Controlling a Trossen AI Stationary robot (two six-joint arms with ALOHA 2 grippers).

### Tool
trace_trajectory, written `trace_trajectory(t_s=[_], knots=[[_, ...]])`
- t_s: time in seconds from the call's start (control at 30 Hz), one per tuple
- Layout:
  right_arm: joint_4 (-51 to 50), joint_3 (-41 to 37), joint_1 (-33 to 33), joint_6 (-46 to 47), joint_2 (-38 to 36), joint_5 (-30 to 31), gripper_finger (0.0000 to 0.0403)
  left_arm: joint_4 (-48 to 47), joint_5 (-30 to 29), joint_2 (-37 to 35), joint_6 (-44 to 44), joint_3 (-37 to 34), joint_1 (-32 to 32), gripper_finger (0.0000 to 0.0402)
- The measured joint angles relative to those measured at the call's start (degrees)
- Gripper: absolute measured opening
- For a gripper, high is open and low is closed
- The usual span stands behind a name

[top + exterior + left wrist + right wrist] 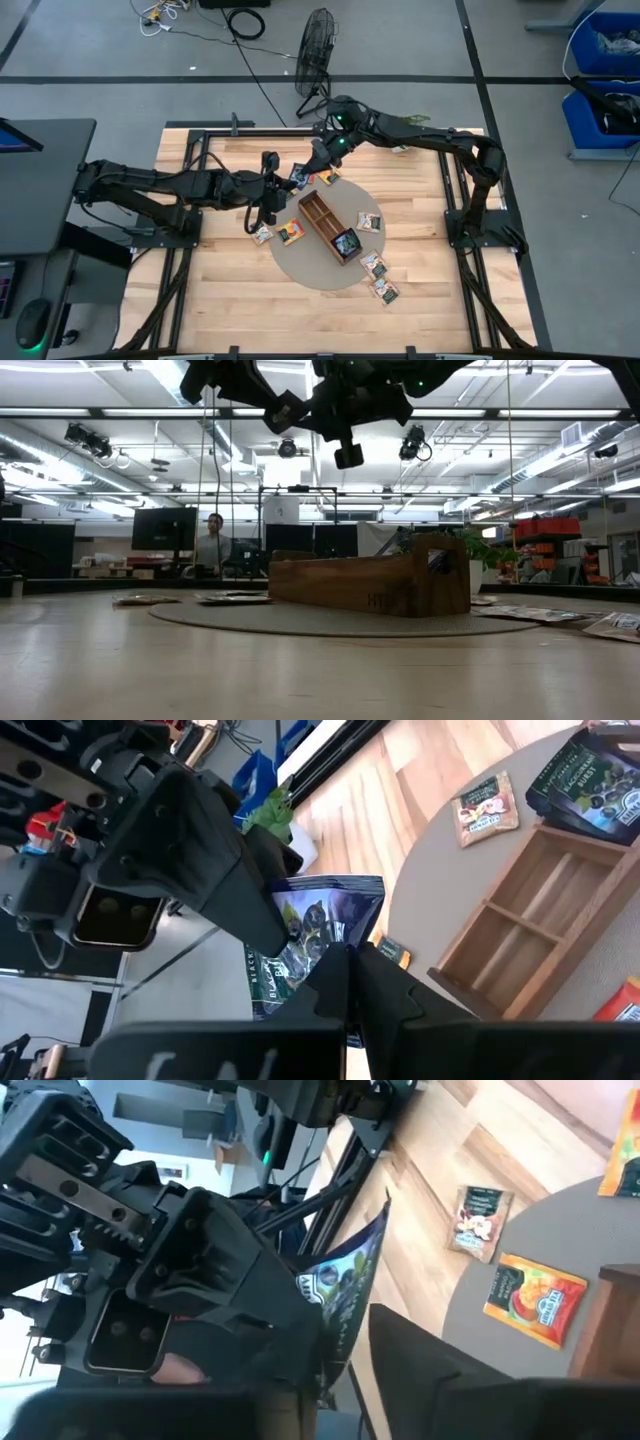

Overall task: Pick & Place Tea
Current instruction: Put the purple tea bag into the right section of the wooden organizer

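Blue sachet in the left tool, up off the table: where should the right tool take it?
Probably the free margin of the blue sachet, opposite the left tool's pinch. It is held in the air, thin and edge-on towards the right tool, so come in along its plane from that side, straddling the two flat faces.

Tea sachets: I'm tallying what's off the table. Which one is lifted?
The dark blue sachet, held in the air between both claws; the others lie flat.
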Motion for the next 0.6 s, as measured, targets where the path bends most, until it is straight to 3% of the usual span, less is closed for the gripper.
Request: trace_trajectory(t_s=[0.17,0.3,0.47,0.6], knots=[[0.3,0.0,0.1,-2.1,0.0,0.1,0.0014,0.0,0.0,0.0,-0.8,0.0,0.0,0.0022],[0.4,0.0,0.1,-2.5,0.0,0.2,0.0009,0.0,0.2,0.0,-5.8,0.0,0.0,0.0053],[-0.5,0.0,0.2,-4.5,-2.0,3.7,0.0003,0.0,2.6,-0.3,-23.2,0.0,0.6,0.0086],[-4.8,0.0,0.1,-9.6,-6.3,11.4,0.0002,0.2,7.2,-1.6,-36.1,-0.1,0.8,0.01]])
